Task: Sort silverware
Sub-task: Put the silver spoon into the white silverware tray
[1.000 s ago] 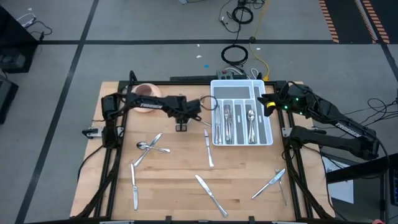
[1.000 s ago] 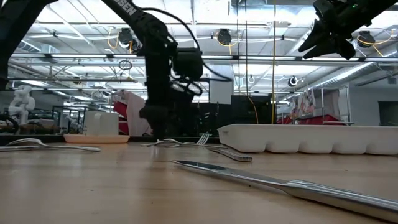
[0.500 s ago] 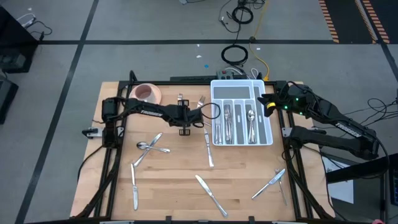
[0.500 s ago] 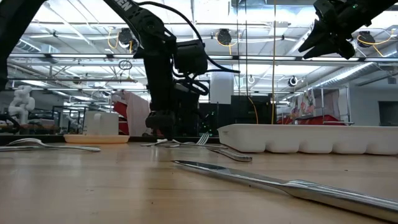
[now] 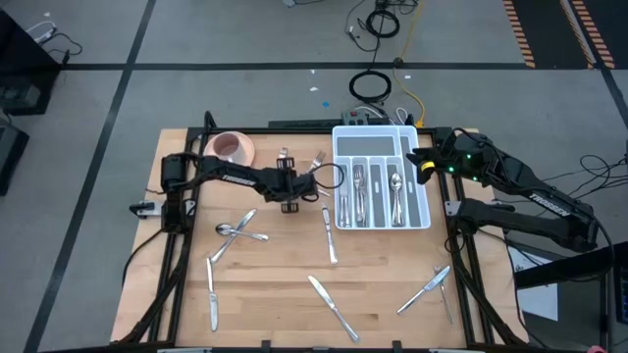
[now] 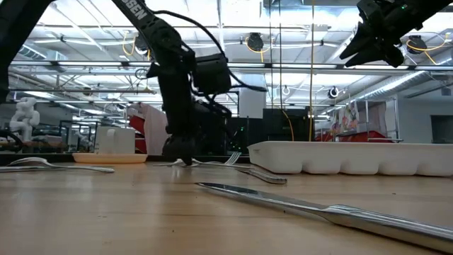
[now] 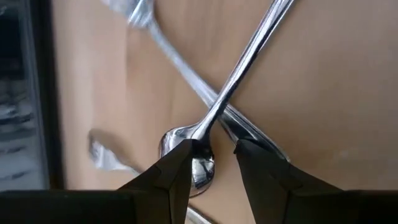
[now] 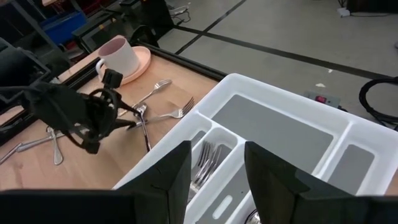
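Silverware lies scattered on the wooden table [image 5: 275, 284]. A spoon [image 7: 198, 169] and a fork [image 7: 163, 45] lie crossed near the far edge. My left gripper [image 7: 212, 149] points steeply down over this crossing [image 5: 290, 186], open, one finger on each side of the spoon's neck next to the bowl. In the right wrist view the left gripper [image 8: 93, 127] sits low over the pile [image 8: 144, 115]. My right gripper [image 8: 214, 168] waits open, high above the white tray [image 5: 383, 137], which holds forks [image 5: 358, 191] and spoons [image 5: 395, 191]. My left gripper comes from above, slanting, with its fingers [image 7: 180, 163] on either side of the spoon's neck [image 7: 204, 132], across the spoon. The spoon lies flat on the table over the fork's handle. Whether the fingers touch it I cannot tell.
A cup on a pink dish [image 5: 232, 147] stands at the far left. Knives [image 5: 332, 306] [image 5: 328, 233] [image 5: 211, 294], a spoon [image 5: 235, 230] and one more piece of silverware [image 5: 430, 289] lie across the near half. A knife [image 6: 318, 209] lies close in the low view.
My left gripper has sunk toward the crossed spoon and fork and tipped to point more steeply down. Its fingers have kept the same gap. The silverware has not moved.
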You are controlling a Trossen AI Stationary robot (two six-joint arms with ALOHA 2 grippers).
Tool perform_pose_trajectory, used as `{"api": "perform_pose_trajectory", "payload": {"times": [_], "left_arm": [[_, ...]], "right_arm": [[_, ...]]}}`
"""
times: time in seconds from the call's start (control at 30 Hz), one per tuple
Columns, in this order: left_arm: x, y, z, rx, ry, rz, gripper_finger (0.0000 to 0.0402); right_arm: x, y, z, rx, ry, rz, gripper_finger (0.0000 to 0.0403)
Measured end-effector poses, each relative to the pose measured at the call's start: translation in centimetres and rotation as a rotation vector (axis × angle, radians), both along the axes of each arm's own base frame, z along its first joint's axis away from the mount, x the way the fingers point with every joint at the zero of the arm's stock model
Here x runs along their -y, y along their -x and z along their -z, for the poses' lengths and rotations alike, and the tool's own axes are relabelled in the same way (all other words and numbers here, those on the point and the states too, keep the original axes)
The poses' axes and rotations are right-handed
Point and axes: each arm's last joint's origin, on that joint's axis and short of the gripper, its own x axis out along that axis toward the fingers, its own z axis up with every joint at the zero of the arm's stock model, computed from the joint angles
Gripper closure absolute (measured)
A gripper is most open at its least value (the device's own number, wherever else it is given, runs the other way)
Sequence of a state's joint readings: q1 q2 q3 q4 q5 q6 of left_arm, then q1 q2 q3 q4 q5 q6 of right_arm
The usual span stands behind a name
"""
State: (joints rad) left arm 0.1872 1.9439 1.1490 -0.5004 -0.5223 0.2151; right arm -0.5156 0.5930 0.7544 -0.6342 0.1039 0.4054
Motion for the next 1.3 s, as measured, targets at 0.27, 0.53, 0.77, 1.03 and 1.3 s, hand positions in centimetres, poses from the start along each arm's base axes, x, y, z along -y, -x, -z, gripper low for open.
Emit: {"api": "perform_pose_trajectory", "payload": {"times": [0.27,0.53,0.77,1.03,1.3], "left_arm": [[-0.6,0.8,0.8,0.033,-0.031,-0.083,0.0373],[-0.1,0.5,-0.7,0.007,0.019,-0.073,0.0398],[-0.1,0.8,-3.7,0.081,0.019,-0.104,0.04],[0.1,1.8,-7.3,0.193,0.052,-0.126,0.0399],[0.7,3.5,-10.2,0.371,0.35,-0.296,0.0334]], "right_arm": [[0.0,0.0,0.0,0.028,-0.039,0.023,0.0261],[0.0,0.0,0.0,0.043,-0.058,0.035,0.0261],[0.0,0.0,0.0,0.042,-0.059,0.035,0.0261],[0.0,-0.1,0.1,0.028,-0.059,0.035,0.0261],[1.6,-4.2,1.3,-0.05,-0.042,-0.098,0.0215]]}}
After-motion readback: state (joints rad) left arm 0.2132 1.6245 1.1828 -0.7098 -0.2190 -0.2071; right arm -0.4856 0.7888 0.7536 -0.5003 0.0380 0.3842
